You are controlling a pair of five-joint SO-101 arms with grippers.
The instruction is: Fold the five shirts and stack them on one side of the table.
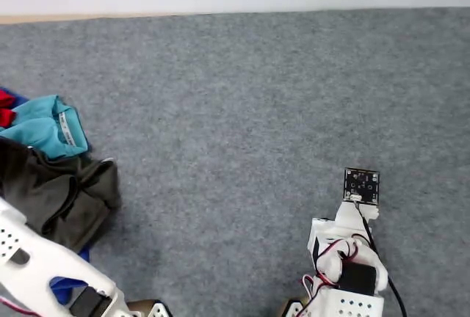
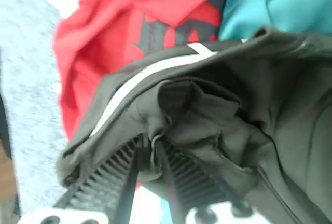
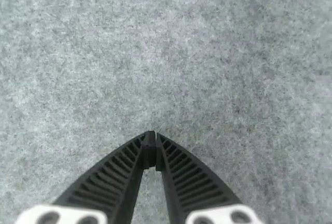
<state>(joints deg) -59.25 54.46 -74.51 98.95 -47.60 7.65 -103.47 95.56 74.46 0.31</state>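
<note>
High view
Table: grey felt (image 1: pixel 242 97), with a pale wall along its far edge.
Shirt pile: bunched at the left edge of the table, none of it folded.
Dark shirt (image 1: pixel 62 192): crumpled on top of the pile, at its near end.
Teal shirt (image 1: pixel 44 130): touches the dark shirt on its far side, and a pale band shows at its neck.
Red shirt (image 1: pixel 6 108): a sliver at the very edge, beside the teal one.
Blue shirt (image 1: pixel 62 286): a scrap shows from under the dark shirt and the arm.
Left arm (image 1: pixel 44 266): white, lies across the near left corner over the pile.
Right arm (image 1: pixel 349 258): at the near right, well apart from the shirts. Its camera board (image 1: pixel 361 185) sits over bare felt.

Left wrist view
Left gripper (image 2: pixel 151 142): the jaws are pinched together on a fold of the dark shirt, with cloth caught between the tips.
Dark shirt, close up: a white strip (image 2: pixel 150 71) runs along one edge, and folds bulge just beyond the jaws.
Red shirt, close up: spreads wide behind the dark one and carries a dark print, where the high view gives a sliver.
Teal shirt, close up: lies beside the red, partly under the dark cloth.

Right wrist view
Right gripper (image 3: pixel 152 138): the jaws meet tip to tip with nothing between them.
Beneath it: plain grey felt.
</note>
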